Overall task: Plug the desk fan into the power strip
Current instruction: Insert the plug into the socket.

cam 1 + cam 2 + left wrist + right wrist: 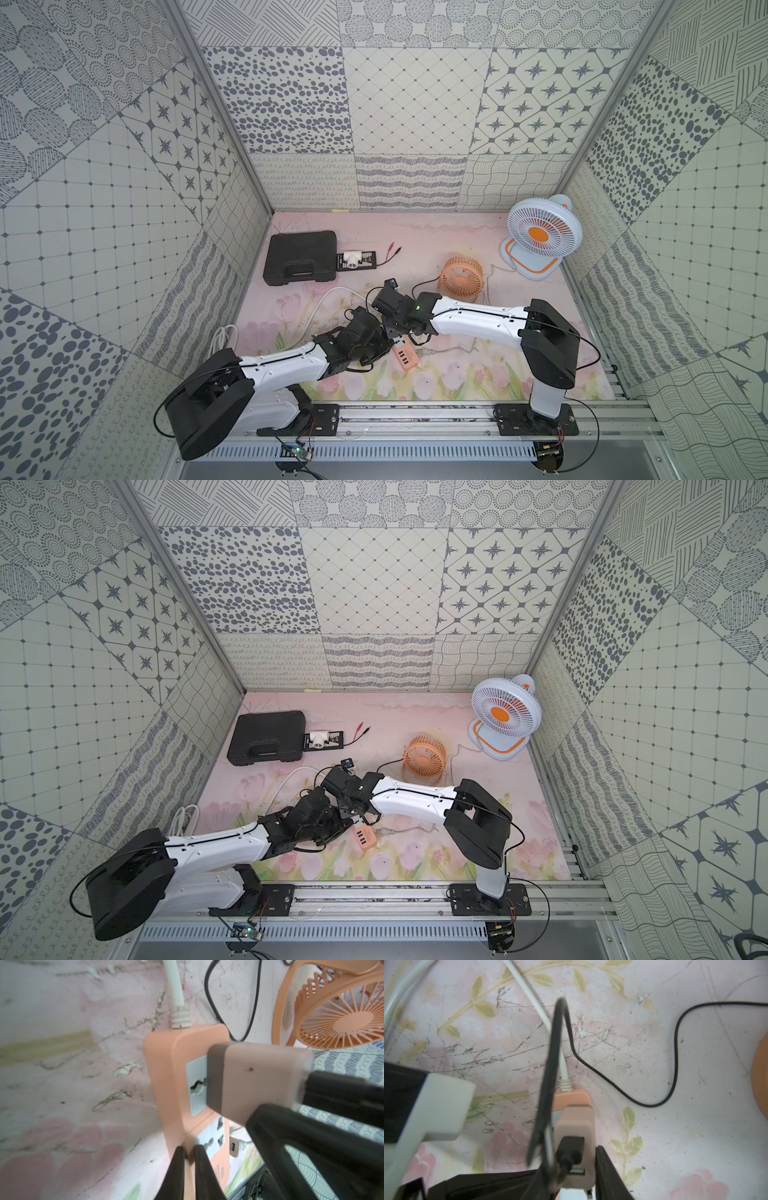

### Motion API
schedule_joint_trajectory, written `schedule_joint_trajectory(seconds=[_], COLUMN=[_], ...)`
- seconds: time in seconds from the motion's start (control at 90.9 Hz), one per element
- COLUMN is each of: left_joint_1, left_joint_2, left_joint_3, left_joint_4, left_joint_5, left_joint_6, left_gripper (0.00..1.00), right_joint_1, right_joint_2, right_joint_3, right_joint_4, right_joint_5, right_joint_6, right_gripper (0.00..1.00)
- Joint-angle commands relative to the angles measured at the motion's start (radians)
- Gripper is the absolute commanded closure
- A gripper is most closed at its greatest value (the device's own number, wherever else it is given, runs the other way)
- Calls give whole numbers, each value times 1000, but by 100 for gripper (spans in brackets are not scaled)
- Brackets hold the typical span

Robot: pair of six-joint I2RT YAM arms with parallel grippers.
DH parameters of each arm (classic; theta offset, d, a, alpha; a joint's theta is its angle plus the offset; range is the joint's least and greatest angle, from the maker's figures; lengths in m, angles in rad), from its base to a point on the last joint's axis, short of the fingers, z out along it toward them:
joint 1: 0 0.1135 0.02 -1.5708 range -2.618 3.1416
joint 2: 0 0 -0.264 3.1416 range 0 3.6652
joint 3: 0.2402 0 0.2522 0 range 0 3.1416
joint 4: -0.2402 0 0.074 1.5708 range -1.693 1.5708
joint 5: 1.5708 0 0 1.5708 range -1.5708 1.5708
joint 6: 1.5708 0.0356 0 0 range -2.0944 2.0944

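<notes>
Near the middle of the counter (465,376), between the two arms, the power strip (406,356) is lying flat, white cord (175,991) trailing off its far end. Left fingers (179,1176) are sitting almost closed on the strip's long edge beside the second socket, a sliver of orange between them. Reading it as a touch against the strip, not a pinch. Right fingers (274,1124) are clamping a beige adapter (257,1080) by its sides and holding its face against the socket nearest the cord. Black cable (676,1053) is running from the adapter's back toward the orange fan (461,281), so taking that as the desk fan. White fan (540,235) is standing well apart in the far corner. A loose plug (427,352) is lying just beside the strip's USB end.

Part of the socket face is showing beside the adapter, so cannot tell whether the prongs are fully in. Judging insertion as underway, not confirmed.

Risks: adapter is looking offset, so pushing harder could be jamming prongs on the face rather than the slots. Left fingers are only touching the strip's edge; an off-axis push could be sliding or tipping the strip. Cable is arching up in a tight loop by the right fingers; letting go could be snagging it and dragging the adapter out.
</notes>
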Motion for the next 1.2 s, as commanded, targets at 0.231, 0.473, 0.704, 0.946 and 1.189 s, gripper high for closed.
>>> schedule_joint_trajectory(seconds=[0.231, 0.473, 0.704, 0.946, 1.189], left_joint_1=[20, 19, 21, 20, 19], left_joint_2=[-317, -337, -229, -179, -200], left_joint_3=[-72, -123, -109, -99, -116], left_joint_4=[-219, -137, -68, -21, 26], left_joint_5=[-97, -63, -55, -34, -7], left_joint_6=[90, 90, 87, 75, 75], left_gripper=[49, 53, 60, 62, 60], right_joint_1=[52, 89, 89, 81, 39], right_joint_2=[246, 246, 234, 236, 223], right_joint_3=[-75, -29, -40, -57, -115], right_joint_4=[-31, -61, -84, -76, -6], right_joint_5=[-234, -156, -110, -146, -234], right_joint_6=[132, 66, -3, -53, -42], right_gripper=[100, 100, 100, 100, 100])
